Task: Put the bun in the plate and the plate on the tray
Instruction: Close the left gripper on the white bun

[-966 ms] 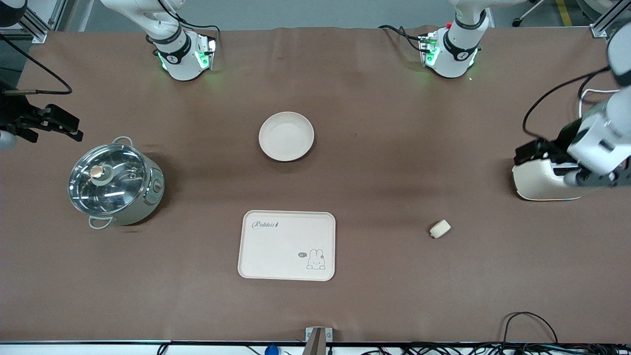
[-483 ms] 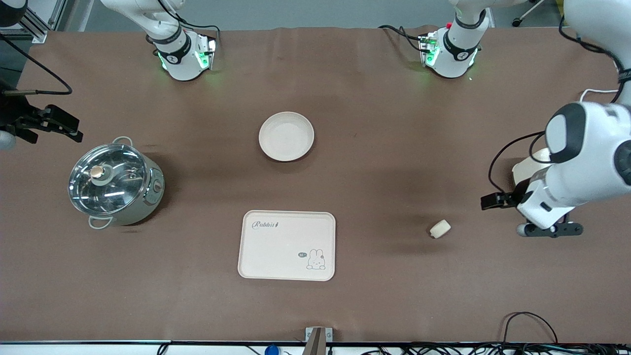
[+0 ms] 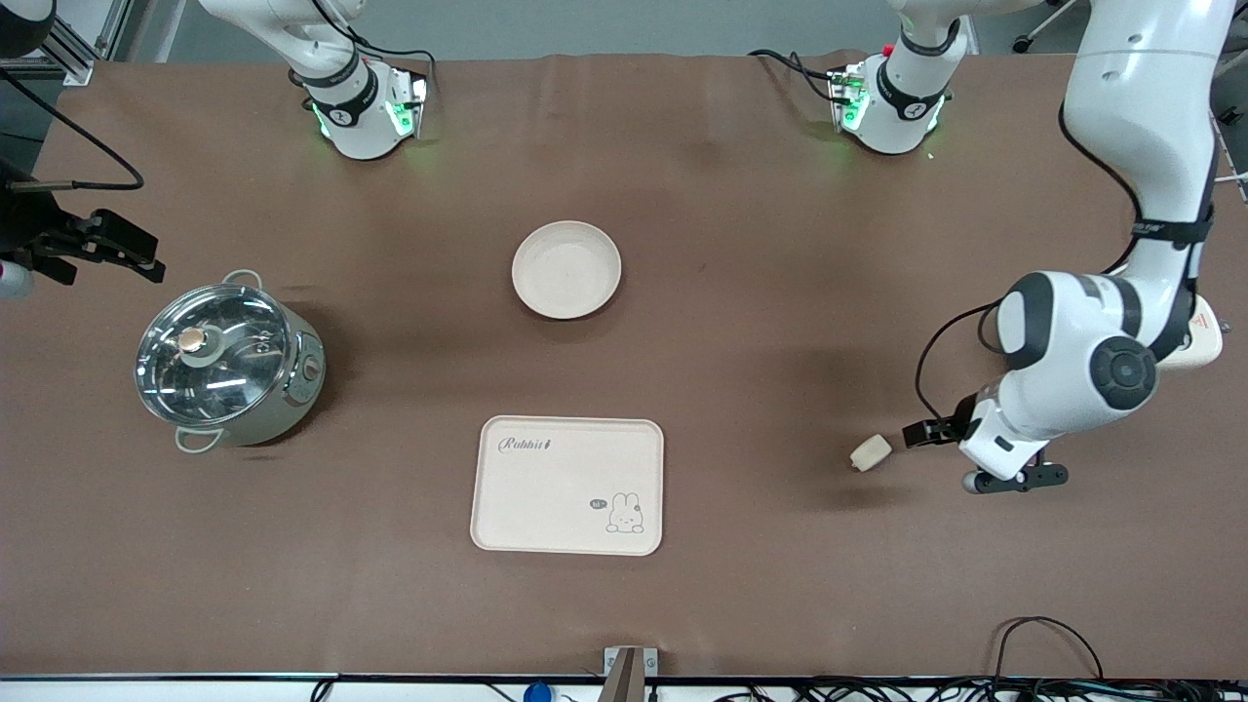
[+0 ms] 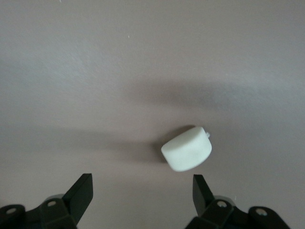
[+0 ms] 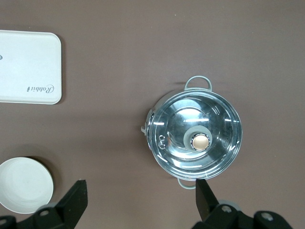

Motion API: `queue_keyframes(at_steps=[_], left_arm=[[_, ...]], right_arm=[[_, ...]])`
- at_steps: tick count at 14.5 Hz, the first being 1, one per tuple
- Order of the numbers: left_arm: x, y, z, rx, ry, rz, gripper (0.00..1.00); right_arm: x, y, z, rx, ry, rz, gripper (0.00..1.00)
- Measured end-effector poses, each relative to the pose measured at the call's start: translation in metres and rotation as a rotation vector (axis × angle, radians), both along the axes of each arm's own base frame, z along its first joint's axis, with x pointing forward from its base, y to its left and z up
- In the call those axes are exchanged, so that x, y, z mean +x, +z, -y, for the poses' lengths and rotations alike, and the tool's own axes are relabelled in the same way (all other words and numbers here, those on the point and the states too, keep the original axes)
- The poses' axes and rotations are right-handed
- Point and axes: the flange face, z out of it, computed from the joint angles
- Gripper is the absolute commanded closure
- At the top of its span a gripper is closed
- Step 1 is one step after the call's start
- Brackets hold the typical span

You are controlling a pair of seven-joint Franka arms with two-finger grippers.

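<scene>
The bun [image 3: 871, 452] lies on the brown table toward the left arm's end, apart from the tray [image 3: 567, 485]. The plate [image 3: 566, 269] is empty and sits farther from the front camera than the tray. My left gripper [image 3: 960, 454] is open and still well above the table, coming down toward the bun. In the left wrist view the bun [image 4: 187, 149] lies just ahead of the open left gripper [image 4: 142, 193], closer to one finger. My right gripper [image 3: 135, 252] waits, open and empty, above the pot [image 3: 226, 363].
A lidded steel pot [image 5: 194, 139] stands at the right arm's end. The right wrist view also shows the tray [image 5: 29, 67] and the plate [image 5: 25, 185]. A cream toaster [image 3: 1205, 343] is mostly hidden by the left arm.
My left arm has swung from over the toaster toward the front camera and down toward the bun. The right arm, bun, plate and tray have not moved.
</scene>
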Motion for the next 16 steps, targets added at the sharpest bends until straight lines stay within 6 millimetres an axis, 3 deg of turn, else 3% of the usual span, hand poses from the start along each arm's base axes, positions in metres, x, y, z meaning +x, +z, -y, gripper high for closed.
queue_keyframes(at_steps=[7, 12, 13, 16], left_arm=[[-0.002, -0.052, 0.033, -0.029, 0.188, -0.023, 0.35], [-0.003, -0.065, 0.041, -0.036, 0.215, -0.015, 0.92], [-0.003, -0.065, 0.042, -0.037, 0.216, -0.014, 0.99], [-0.002, -0.063, 0.044, -0.038, 0.214, -0.01, 1.0]], right_arm=[[0.0, -0.001, 0.001, 0.0, -0.002, -0.004, 0.0], [0.0, -0.003, 0.001, 0.004, -0.004, -0.007, 0.0], [0.0, -0.003, 0.002, 0.004, -0.004, -0.007, 0.0], [0.0, -0.003, 0.006, 0.005, -0.012, -0.008, 0.0]])
